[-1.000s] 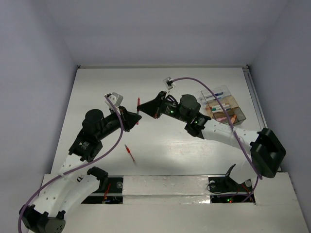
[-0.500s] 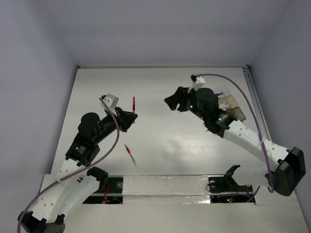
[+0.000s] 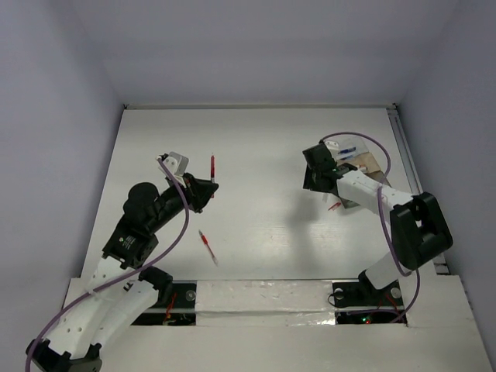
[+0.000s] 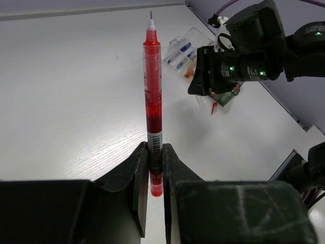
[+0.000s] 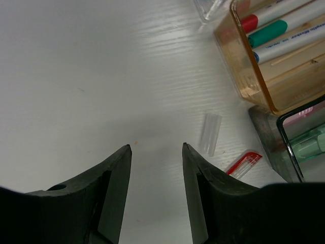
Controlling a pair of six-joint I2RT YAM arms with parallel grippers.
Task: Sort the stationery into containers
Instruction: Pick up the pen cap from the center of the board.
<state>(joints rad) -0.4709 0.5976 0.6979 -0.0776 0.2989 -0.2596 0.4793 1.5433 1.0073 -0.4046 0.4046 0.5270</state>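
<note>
My left gripper point(image 3: 203, 188) is shut on a red pen point(image 3: 212, 166) and holds it above the table, tip pointing away. In the left wrist view the pen point(image 4: 153, 96) sticks out from between the closed fingers point(image 4: 155, 158). My right gripper point(image 3: 314, 184) is open and empty, low over the table just left of the clear organiser box point(image 3: 364, 161). In the right wrist view its jaws point(image 5: 156, 147) stand wide apart over bare table, and the box point(image 5: 234, 76) holds red-, green- and blue-capped white pens. A second red pen point(image 3: 206, 244) lies on the table.
A clear pen cap point(image 5: 209, 133) and a red-and-clear cap point(image 5: 244, 163) lie on the table by the box. A dark-rimmed compartment point(image 5: 284, 152) holds a pale green piece point(image 5: 312, 145). The right arm point(image 4: 238, 66) stands in front of the box in the left wrist view.
The right gripper has pulled away from the red pen at centre and swung right to beside the organiser box. The left gripper keeps hold of the pen, shifted slightly left.
</note>
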